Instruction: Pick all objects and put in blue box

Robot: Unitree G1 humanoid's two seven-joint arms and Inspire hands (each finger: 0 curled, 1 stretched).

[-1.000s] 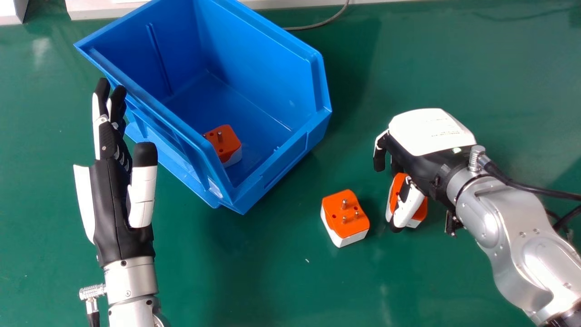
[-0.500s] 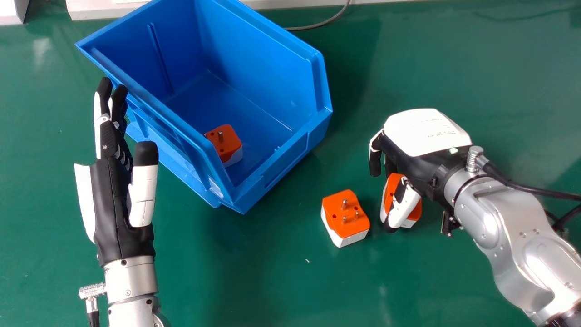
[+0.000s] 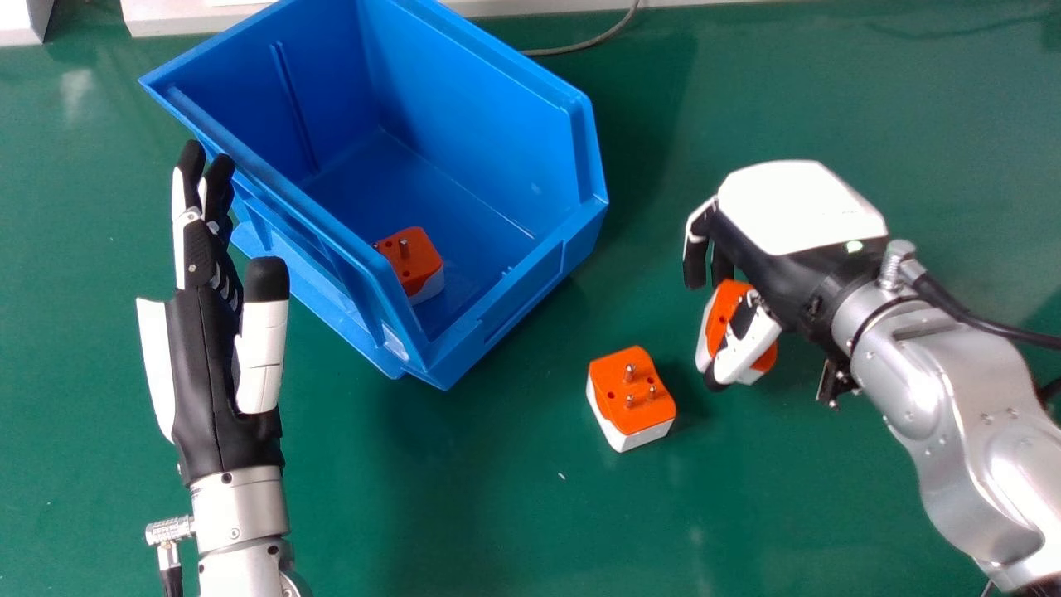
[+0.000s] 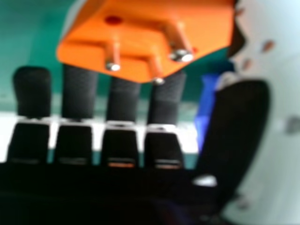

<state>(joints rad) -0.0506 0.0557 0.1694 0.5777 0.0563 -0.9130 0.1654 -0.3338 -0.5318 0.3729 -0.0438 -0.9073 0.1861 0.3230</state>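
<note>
1. While the right hand [image 3: 787, 240] is clamped on an orange-and-white plug adapter [image 3: 724, 305], its thumb lies across the near side of that adapter; whether the adapter touches the worktop [image 3: 497, 514], I cannot tell.
2. Seen from the right hand [image 4: 164, 105], the held adapter turns three metal pins toward the camera.
3. A loose adapter [image 3: 632, 390] sits on the worktop between the blue box [image 3: 518, 307] and the held adapter, orange face and pins up, nearer to the held one and apart from it.
4. Another adapter [image 3: 417, 261] is already inside the blue box, on its floor toward the corner nearest the robot, also pins up.
5. The box stands at an angle on the worktop, left of the middle and close to the far edge, its open top facing up.
6. The left hand [image 3: 217, 365] holds nothing; its fingers are straight and the thumb stands apart from them, just beside the box's left side.
7. A grey cable [image 3: 590, 41] runs along the worktop's far edge, behind the box.
</note>
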